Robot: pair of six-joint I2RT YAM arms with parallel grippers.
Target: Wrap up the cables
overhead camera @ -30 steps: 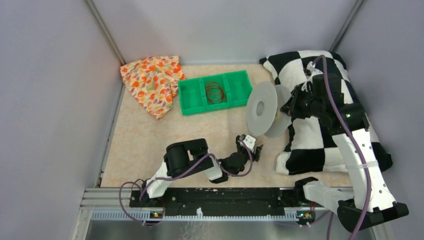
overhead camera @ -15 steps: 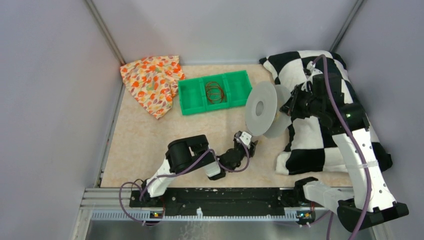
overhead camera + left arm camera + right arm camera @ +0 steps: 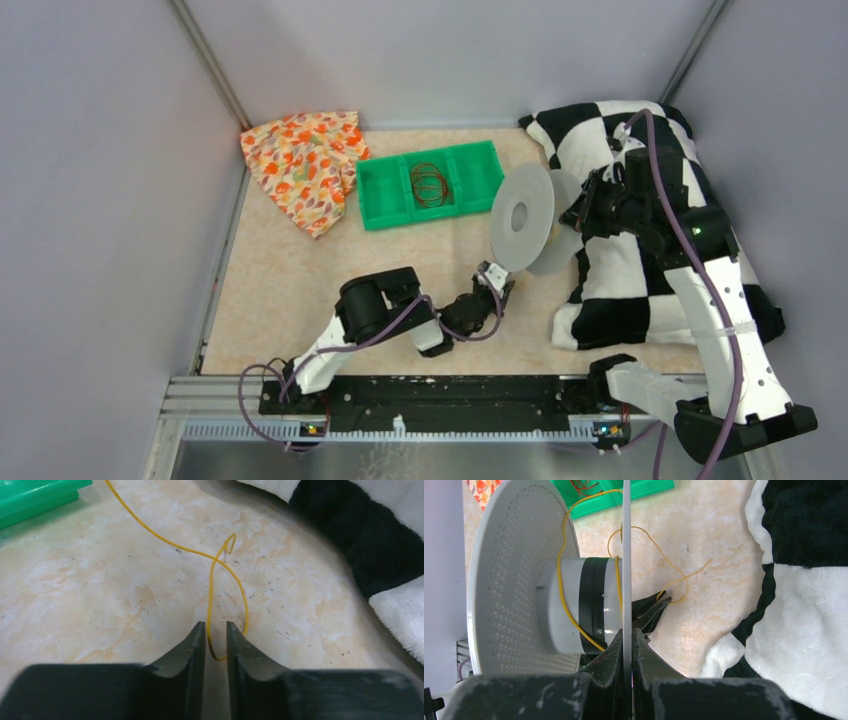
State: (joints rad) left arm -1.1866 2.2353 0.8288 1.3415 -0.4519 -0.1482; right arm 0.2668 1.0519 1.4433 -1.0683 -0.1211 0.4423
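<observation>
Two arms over a pale marbled bench [image 3: 300, 280]. Largest thing on it, at the right: a black-and-white checked blanket [image 3: 640, 290], bunched up beneath the right arm. At the far left corner, a crumpled orange-flowered cloth [image 3: 305, 165]. Between the two, a green tray [image 3: 385, 195] of three compartments, with reddish coils [image 3: 428, 184] of thin cable in the middle one.

Just right of the tray, held up off the bench and standing on edge: a pale round spool [image 3: 520, 218] with two flanges, the far one perforated, and a grey hub with a black band. Right gripper [image 3: 627, 632] pressed together on the rim of the near flange, the flange seen edge-on as a thin white line between the fingers.

Left gripper [image 3: 216, 627] low over the bench, nearer the arm bases than the spool and close to the blanket's edge, fingers nearly together with only a narrow slit left. In that slit, the lower bend of a small loop of yellow cable [image 3: 220, 565]; contact with either finger not discernible.

Same yellow cable slack round the hub, then past the near flange and down across the bench in open curves to the left gripper, one strand passing close by the tray's edge.
</observation>
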